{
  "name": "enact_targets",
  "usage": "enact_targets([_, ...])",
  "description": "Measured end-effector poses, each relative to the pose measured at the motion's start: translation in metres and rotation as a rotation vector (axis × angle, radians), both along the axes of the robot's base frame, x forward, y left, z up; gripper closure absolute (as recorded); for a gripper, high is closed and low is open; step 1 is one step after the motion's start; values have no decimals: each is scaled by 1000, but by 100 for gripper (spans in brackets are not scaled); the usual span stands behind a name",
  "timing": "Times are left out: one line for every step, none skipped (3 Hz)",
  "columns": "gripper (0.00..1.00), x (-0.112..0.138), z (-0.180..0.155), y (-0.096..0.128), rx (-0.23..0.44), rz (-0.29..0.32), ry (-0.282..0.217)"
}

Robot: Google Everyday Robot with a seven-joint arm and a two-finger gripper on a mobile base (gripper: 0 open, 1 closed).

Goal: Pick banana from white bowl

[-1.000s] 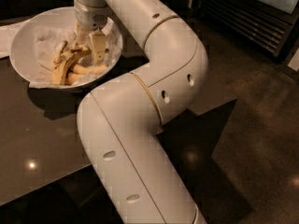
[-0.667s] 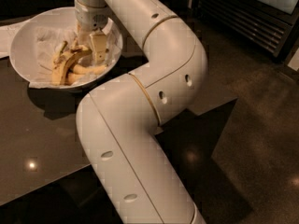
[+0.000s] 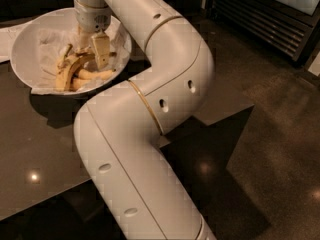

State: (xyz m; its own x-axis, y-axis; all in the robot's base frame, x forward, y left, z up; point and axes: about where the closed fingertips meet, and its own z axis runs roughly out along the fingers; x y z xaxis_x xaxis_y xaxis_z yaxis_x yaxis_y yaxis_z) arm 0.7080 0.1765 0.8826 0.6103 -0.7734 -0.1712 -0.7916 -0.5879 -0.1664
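About three bananas (image 3: 75,74) are held in one white bowl (image 3: 27,44); the tool (image 3: 95,48) is set among them, grip untellable; bench (image 3: 35,154) open below.

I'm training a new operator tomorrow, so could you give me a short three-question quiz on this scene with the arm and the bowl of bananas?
1. True or false: the claw is down inside the white bowl, close above the banana.
2. The white bowl stands on: A) the dark table; B) the floor; C) a chair.
3. Fill in: the banana lies on crumpled white ____ lining the bowl.
Key: 1 true; 2 A; 3 paper.
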Motion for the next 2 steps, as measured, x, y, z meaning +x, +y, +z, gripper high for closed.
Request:
enact_targets([34, -1, -1, 4, -5, 9, 2])
enact_targets([33, -2, -3, 6, -7, 11, 7])
